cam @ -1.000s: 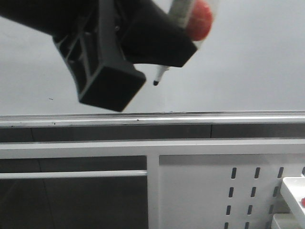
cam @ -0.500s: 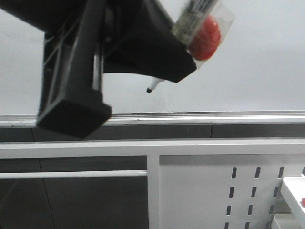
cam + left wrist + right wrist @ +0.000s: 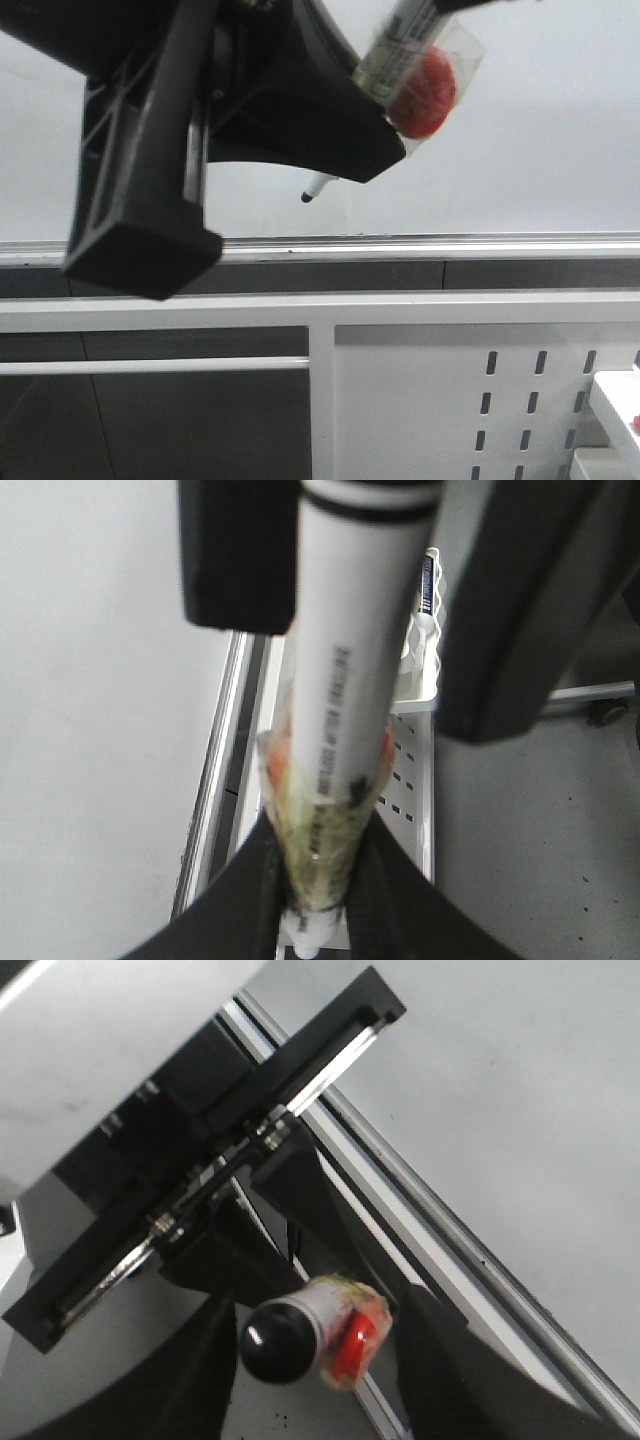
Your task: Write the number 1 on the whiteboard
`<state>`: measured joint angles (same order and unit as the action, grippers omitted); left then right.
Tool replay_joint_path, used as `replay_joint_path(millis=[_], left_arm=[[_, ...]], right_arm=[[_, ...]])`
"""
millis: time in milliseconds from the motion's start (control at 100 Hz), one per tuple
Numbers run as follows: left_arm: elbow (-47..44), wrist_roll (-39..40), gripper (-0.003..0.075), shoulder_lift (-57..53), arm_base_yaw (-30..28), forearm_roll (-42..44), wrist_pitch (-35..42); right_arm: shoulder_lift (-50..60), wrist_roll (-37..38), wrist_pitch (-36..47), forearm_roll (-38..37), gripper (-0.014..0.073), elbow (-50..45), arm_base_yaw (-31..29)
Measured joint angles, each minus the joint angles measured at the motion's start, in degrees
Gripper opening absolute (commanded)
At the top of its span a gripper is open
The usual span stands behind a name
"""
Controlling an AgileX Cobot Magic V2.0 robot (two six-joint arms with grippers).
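The whiteboard [image 3: 530, 150] fills the background of the front view. The number 1 is out of view; the bare board that shows carries no stroke. My left gripper [image 3: 315, 920] is shut on a white marker [image 3: 350, 660] wrapped in clear tape with a red piece [image 3: 425, 85]. The marker's dark tip [image 3: 307, 197] sits just above the board's silver rail [image 3: 450, 246]; whether it touches the board I cannot tell. My right gripper [image 3: 315, 1320] is open, its fingers spread wide on both sides of the marker's black end cap [image 3: 278, 1342] without touching it.
Below the rail runs a white frame with a perforated metal panel [image 3: 420, 400]. A white tray [image 3: 615, 400] holding something red sits at the lower right. The big black left gripper body [image 3: 150, 150] hides the board's left part.
The left gripper has swung left and lower in the front view. The marker tip has moved a little down and to the left, closer to the rail.
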<state>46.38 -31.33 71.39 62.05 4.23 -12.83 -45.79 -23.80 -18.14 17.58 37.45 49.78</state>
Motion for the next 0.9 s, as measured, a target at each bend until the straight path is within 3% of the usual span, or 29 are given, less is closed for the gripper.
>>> replay_joint_path(millis=[400, 540, 680, 830, 900], left_arm=[[0.00, 0.00, -0.0020, 0.00, 0.00, 0.83, -0.04], [0.00, 0.00, -0.0020, 0.00, 0.00, 0.83, -0.04], [0.00, 0.79, -0.0020, 0.00, 0.00, 0.19, -1.09], [0.00, 1.71, -0.0011, 0.00, 0.00, -1.09, -2.20], [0.00, 1.71, 0.0055, 0.00, 0.00, -1.88, -2.24]], right_arm=[[-1.93, 0.00, 1.66, 2.78, 0.0309, 0.00, 0.00], [-2.75, 0.00, 1.66, 3.97, 0.0162, 0.00, 0.00], [-2.85, -0.81, 1.10, 3.26, -0.0080, 0.00, 0.00], [-2.85, -1.48, 0.38, 2.25, -0.0073, 0.00, -0.11], [-2.85, -1.48, 0.25, 2.25, -0.0073, 0.00, -0.11]])
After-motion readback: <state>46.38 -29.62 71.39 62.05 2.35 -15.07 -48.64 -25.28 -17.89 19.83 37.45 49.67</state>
